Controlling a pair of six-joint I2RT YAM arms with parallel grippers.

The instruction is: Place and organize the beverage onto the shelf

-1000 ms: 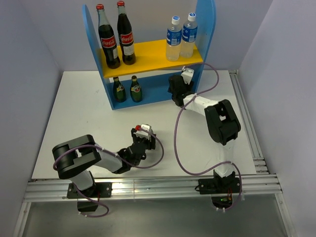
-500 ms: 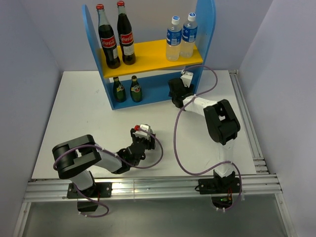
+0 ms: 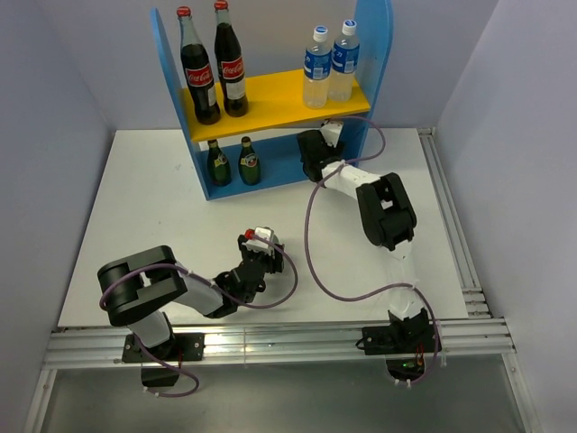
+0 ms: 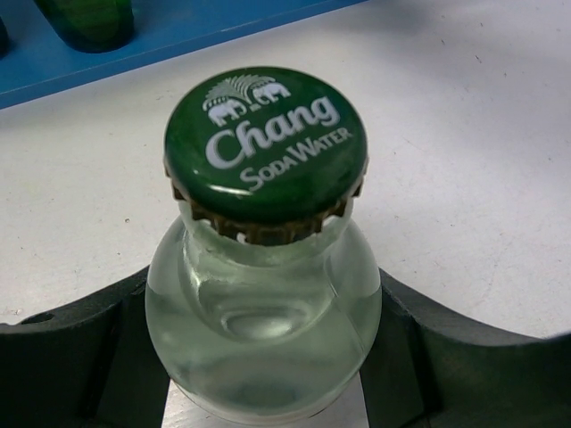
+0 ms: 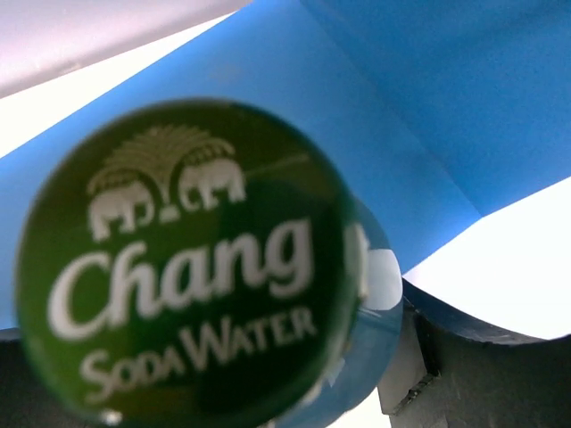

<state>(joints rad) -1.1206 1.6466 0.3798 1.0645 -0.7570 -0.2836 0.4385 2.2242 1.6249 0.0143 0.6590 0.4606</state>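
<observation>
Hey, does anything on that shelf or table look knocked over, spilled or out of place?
Nothing stands out. The cola bottles, water bottles and green bottles stand upright on the shelf, and no spill shows. One soda water bottle is held in the left arm's jaws, another in the right arm's jaws.

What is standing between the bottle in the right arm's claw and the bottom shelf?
Nothing visible. The right gripper holds its soda water bottle at the front of the shelf's blue base, and the two green bottles stand further left on that base, apart from it.
</observation>
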